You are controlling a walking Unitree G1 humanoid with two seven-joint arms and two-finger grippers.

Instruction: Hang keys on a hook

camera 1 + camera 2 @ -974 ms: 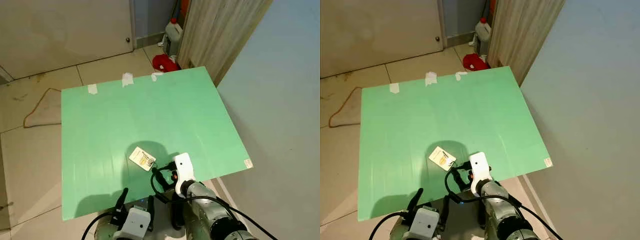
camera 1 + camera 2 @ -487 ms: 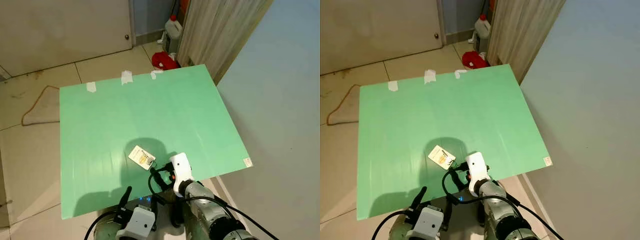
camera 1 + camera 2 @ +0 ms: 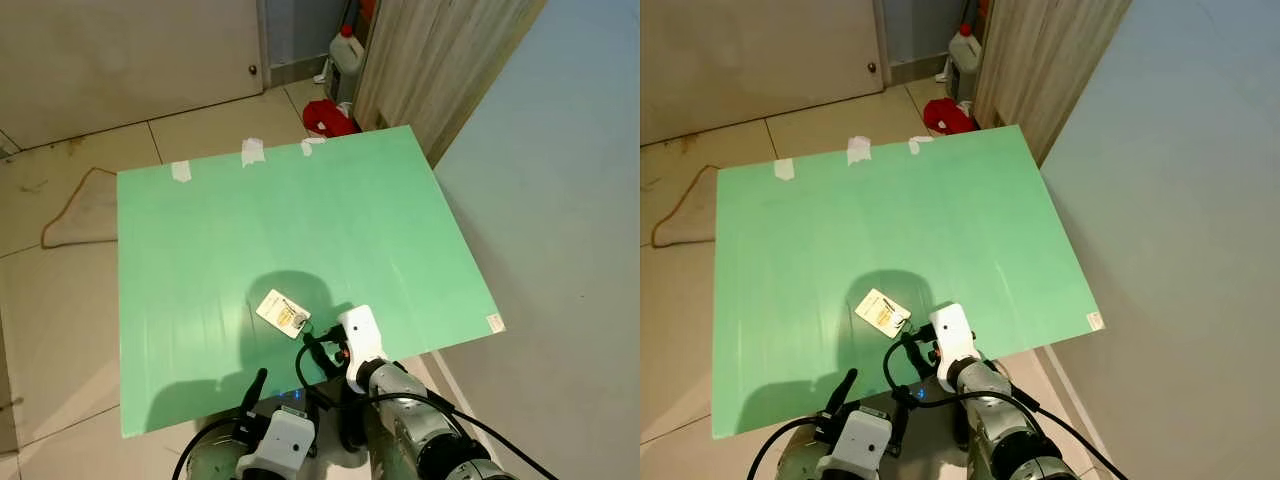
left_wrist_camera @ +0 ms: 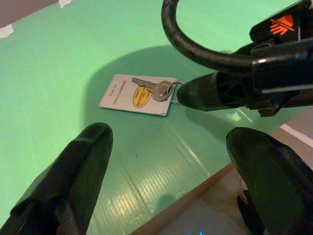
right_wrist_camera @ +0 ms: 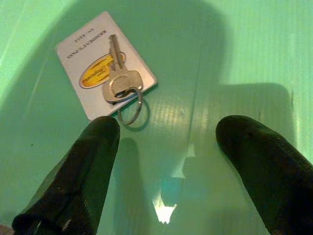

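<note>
A silver key on a ring with a white card tag [image 3: 282, 311] lies flat on the green board [image 3: 280, 210], near its front edge. My right gripper [image 5: 168, 126] hangs open just above the board, one fingertip [image 5: 103, 128] next to the key ring [image 5: 130, 111]. From the head it shows right of the tag, below the white wrist camera [image 3: 360, 335]. My left gripper [image 4: 168, 139] is open and empty at the board's front edge, aimed at the tag [image 4: 139, 94]. The right gripper's black finger [image 4: 210, 92] reaches the ring from the side.
The board's front edge [image 3: 300, 395] runs just ahead of both arms. Beyond the board are tiled floor, a door [image 3: 130, 50], a white jug [image 3: 346, 55], a red object [image 3: 325, 118] and a cloth [image 3: 85, 210]. A grey wall [image 3: 560, 200] stands on the right.
The head view has shifted slightly. My left gripper has moved a little to the right along the board's edge. The right gripper stays by the key ring; the keys lie where they were.
</note>
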